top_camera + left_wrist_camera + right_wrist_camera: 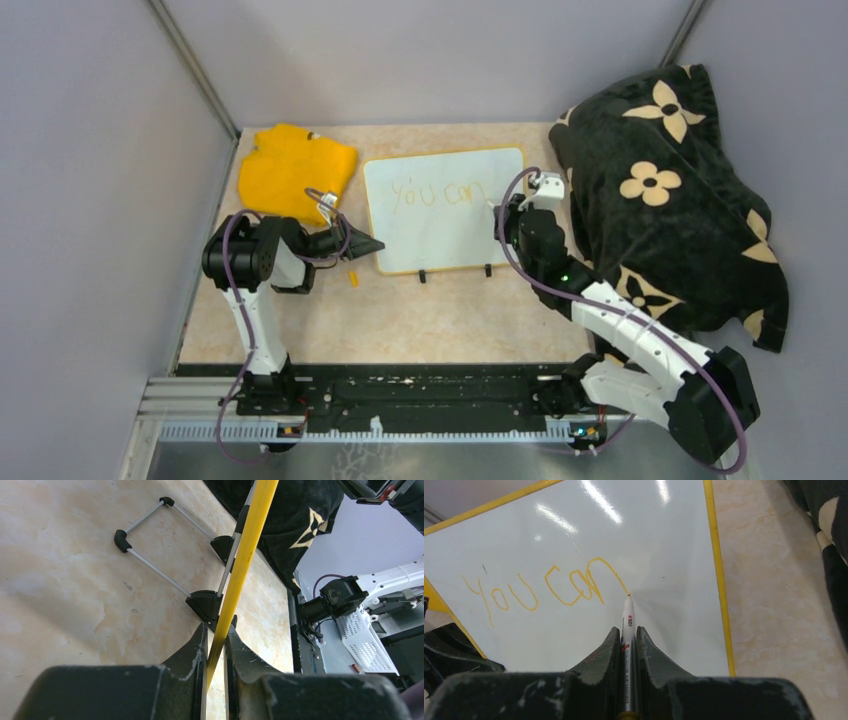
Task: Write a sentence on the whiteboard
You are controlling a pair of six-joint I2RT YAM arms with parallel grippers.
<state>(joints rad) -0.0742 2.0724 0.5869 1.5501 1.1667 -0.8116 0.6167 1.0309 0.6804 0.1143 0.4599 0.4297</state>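
The whiteboard [440,240] lies on the table, tilted on two small black feet [206,605]. Its face carries the sentence [544,587] in thin yellow-orange letters, reading "you can" on one line. My left gripper [372,245] is at the board's lower left corner, shut on the board's yellow rim [245,550], which runs edge-on between the jaws. My right gripper [500,205] is shut on a white marker [627,625]. The marker's tip touches the whiteboard [664,545] at the end of the last letter's stroke.
A yellow cloth [295,170] lies left of the board at the back. A black blanket with cream flowers [670,190] is heaped along the right side, close to my right arm. A small yellow cap [353,278] lies on the table below my left gripper.
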